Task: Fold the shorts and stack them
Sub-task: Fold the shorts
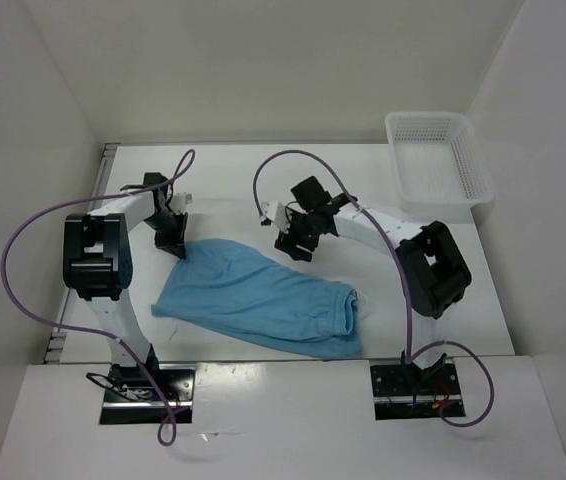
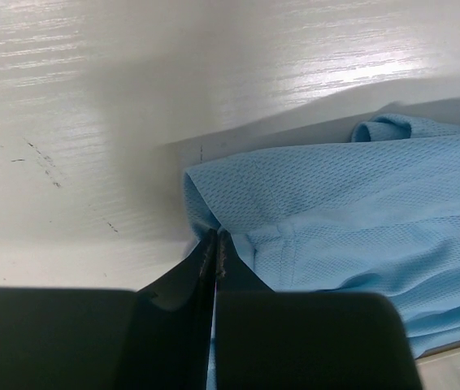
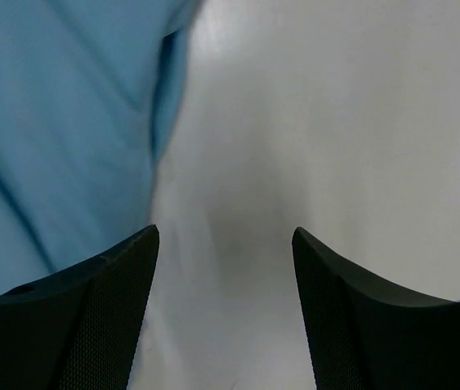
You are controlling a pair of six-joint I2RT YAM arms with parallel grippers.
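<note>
Sky-blue soft fabric shorts [image 1: 263, 295]: 1st fold step. My left gripper [image 2: 215, 241] is pinched tight, prob. on the hem corner; my right gripper [image 3: 226, 236] is wide, empty. Next: it must grab the adjacent edge.

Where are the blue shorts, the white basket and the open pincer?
shorts [image 1: 263, 295], overhead view, middle of the fabric.
basket [image 1: 441, 200], overhead view, its near wall.
right pincer [image 3: 223, 236], right wrist view, midway between its open fingertips.

one pair of sky-blue shorts [image 1: 263, 300], one white mesh basket [image 1: 439, 203] — one left end effector [image 1: 177, 248], one right end effector [image 1: 300, 248]
</note>
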